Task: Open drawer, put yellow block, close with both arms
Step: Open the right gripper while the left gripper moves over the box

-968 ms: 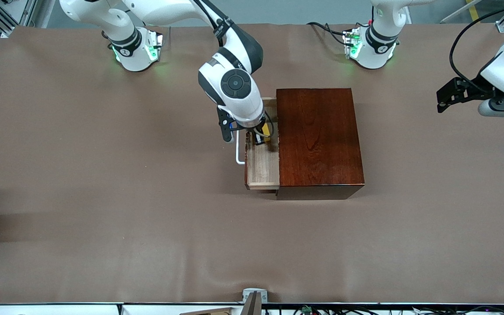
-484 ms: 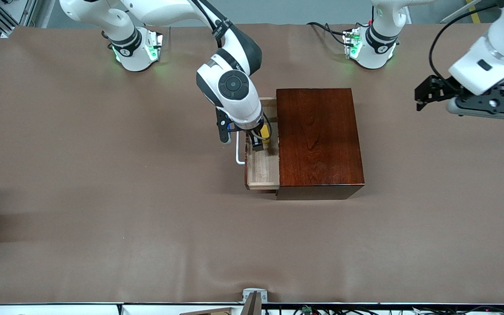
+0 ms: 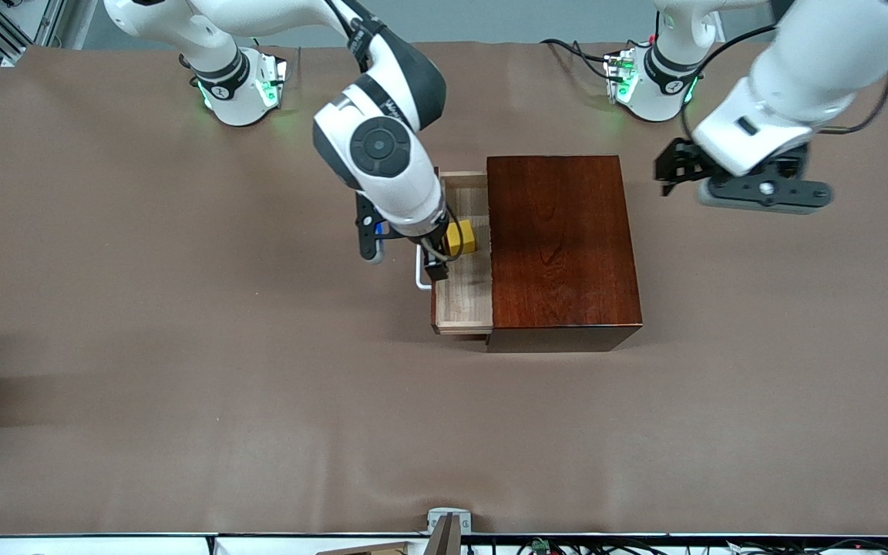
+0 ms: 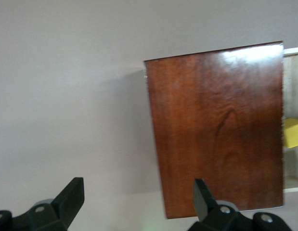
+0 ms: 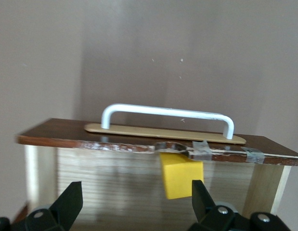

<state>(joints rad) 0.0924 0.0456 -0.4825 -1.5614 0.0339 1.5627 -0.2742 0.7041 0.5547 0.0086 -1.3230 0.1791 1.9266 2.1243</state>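
And there it goes: the yellow block [image 3: 462, 237] is out of the right gripper [image 3: 434, 262] and sitting on the pale floor of the drawer [image 3: 465, 297], just inside its front at the end of the tray farther from the front camera than the open stretch of light wood. A moment ago those fingers were clamped on the block down in the tray; now they stand wide apart with nothing between them, and the right gripper has lifted off, hanging over the drawer's front edge just above the white handle [image 3: 420, 277]. From the right wrist camera the block [image 5: 181, 174] rests free on the tray floor, just inside the dark reddish front, with the handle [image 5: 167, 115] arching on its outer face. So the placing step looks done, and the drawer is pulled well out of the box, which leaves the closing. Farther up the surface, the left gripper [image 3: 679, 171] has swung in from the left arm's end and now hangs just off the box's side, jaws spread and empty, the box top [image 4: 216, 130] large in its wrist view. My read: it is coming in to help close the drawer.
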